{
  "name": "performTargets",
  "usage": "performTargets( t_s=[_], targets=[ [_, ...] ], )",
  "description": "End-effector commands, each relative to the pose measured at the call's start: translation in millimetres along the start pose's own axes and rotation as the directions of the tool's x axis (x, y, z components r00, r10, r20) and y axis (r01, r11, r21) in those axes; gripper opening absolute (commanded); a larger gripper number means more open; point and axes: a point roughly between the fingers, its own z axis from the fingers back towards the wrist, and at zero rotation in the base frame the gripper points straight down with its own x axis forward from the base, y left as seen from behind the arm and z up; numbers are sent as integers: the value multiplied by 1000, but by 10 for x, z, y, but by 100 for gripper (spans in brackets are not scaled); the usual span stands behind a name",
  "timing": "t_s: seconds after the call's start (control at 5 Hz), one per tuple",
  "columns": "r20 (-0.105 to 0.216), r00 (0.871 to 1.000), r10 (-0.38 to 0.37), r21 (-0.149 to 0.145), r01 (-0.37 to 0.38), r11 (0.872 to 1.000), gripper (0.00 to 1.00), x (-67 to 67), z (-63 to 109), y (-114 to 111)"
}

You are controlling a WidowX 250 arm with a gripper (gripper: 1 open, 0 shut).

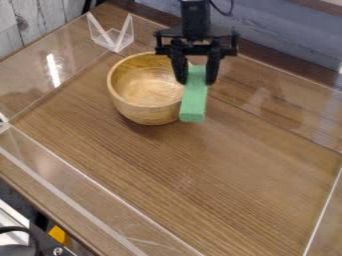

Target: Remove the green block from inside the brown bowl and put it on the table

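Note:
The green block [197,97] sticks out toward the front from my black gripper [198,68], whose fingers are shut on its back end. It sits just outside the right rim of the brown bowl [134,95], its front end low over the table [201,170] beside the bowl's wall. I cannot tell whether the block's bottom touches the table. The bowl itself looks empty inside.
Clear plastic walls [80,195] edge the wood-grain tabletop on the left and front. A folded clear plastic piece [110,32] stands at the back left behind the bowl. A grey plank wall runs along the back.

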Motion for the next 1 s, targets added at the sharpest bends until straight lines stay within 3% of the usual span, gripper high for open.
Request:
performTargets(
  t_s=[0.0,0.2,0.4,0.8],
  targets=[
    [67,993,-93,4,93,996,0,-88,141,-165],
    [55,980,-190,30,189,982,0,-216,21,-311],
    [46,966,-254,42,252,967,0,-263,-58,-393],
    [48,949,-310,47,308,950,0,-291,-30,-413]
  ],
)
